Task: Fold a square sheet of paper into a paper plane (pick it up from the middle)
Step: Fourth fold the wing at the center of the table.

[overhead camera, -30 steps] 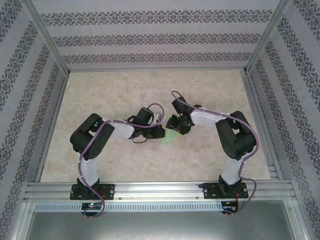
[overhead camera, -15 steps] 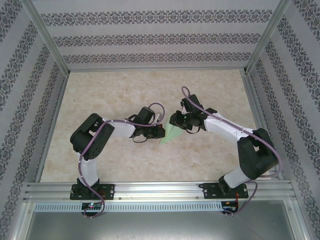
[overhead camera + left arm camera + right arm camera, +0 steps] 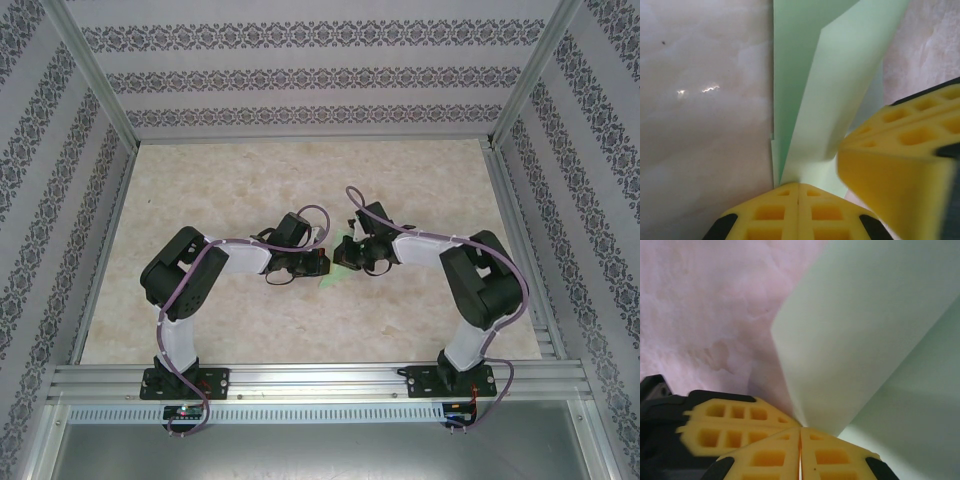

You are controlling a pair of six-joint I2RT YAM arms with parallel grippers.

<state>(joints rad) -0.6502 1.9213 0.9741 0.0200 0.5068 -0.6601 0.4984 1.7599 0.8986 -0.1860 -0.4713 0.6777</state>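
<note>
The paper (image 3: 332, 278) lies just below the centre of the top view. It is a pale green folded piece on the table (image 3: 250, 180), between the left gripper (image 3: 322, 263) and the right gripper (image 3: 346, 255), whose tips meet over it. In the left wrist view it runs up the middle of the frame with one flap raised along a crease. The left gripper, at bottom centre, is closed on the flap's lower end. A right finger (image 3: 900, 155) sits at lower right, just beside the flap. In the right wrist view the right gripper, at bottom centre, is clamped on the paper's edge, and the sheet spreads to the upper right.
</note>
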